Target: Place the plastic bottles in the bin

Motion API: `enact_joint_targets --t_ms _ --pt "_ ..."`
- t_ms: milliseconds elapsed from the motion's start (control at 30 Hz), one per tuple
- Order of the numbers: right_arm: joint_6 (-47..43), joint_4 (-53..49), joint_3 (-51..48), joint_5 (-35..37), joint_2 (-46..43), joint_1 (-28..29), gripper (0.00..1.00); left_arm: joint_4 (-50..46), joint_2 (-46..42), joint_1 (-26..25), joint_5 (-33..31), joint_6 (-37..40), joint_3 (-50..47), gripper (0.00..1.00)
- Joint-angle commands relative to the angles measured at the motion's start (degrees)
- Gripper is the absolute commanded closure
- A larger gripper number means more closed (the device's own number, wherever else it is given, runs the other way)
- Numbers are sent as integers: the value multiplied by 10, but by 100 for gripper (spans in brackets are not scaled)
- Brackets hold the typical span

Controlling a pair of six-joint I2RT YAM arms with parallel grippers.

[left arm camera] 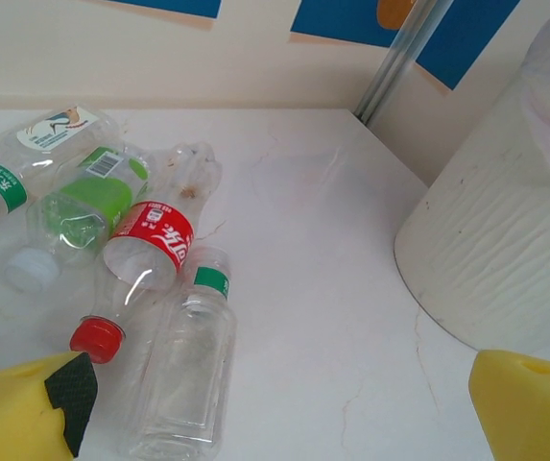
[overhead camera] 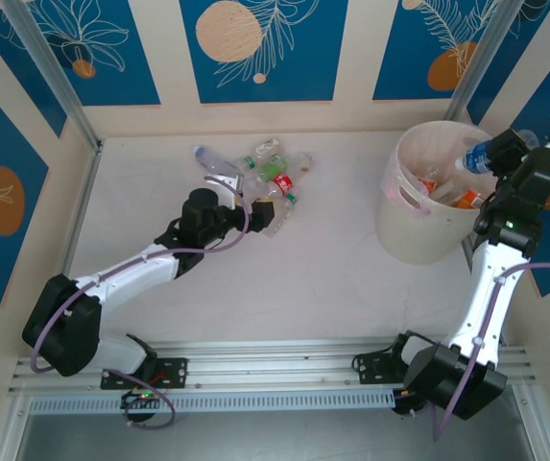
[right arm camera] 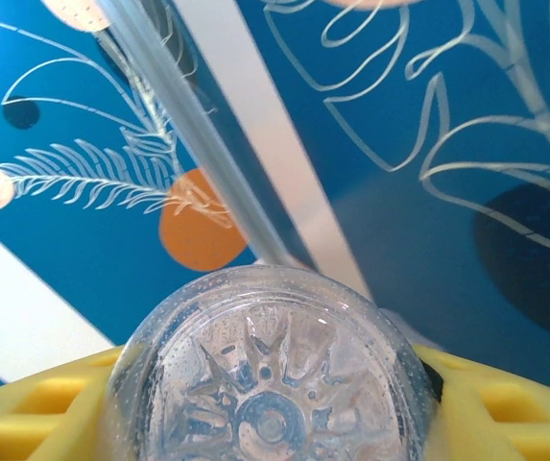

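My right claw (overhead camera: 498,154) is clamped on a clear plastic bottle with a blue label (overhead camera: 474,158), neck pointing in over the big round pale pink-white plastic bin (overhead camera: 417,235) — held above the rim so that, I reckon, it drops among the ones already inside. In the right wrist view its ribbed base sits between the yellow fingers (right arm camera: 505,408). My left claw (overhead camera: 248,209) is spread wide, high beside the heap of loose clear bottles (overhead camera: 273,175) on the white surface (overhead camera: 332,279) — lined up, I'd say, for the red-labelled, red-capped bottle (left arm camera: 148,240).
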Motion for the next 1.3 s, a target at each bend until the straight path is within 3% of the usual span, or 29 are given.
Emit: enact_joint_targets --t_ms 0,200,333,567,633,833,1267 --pt "48 53 7 -84 30 6 54 10 11 -1 -1 2 4 0" --pt "85 132 -8 -58 92 40 50 -24 26 -1 -12 -7 19 0" --pt "96 131 -7 27 119 67 42 -26 26 0 -17 -12 14 0" --pt "85 14 10 124 116 64 14 -46 28 2 -31 -9 19 0" --pt "74 -4 15 134 109 60 0 -55 35 3 -33 -11 25 0" --pt "57 -26 26 129 88 56 0 -87 60 3 -26 -22 49 0" --pt "26 -64 50 -24 26 108 0 -262 164 3 -7 -32 179 0"
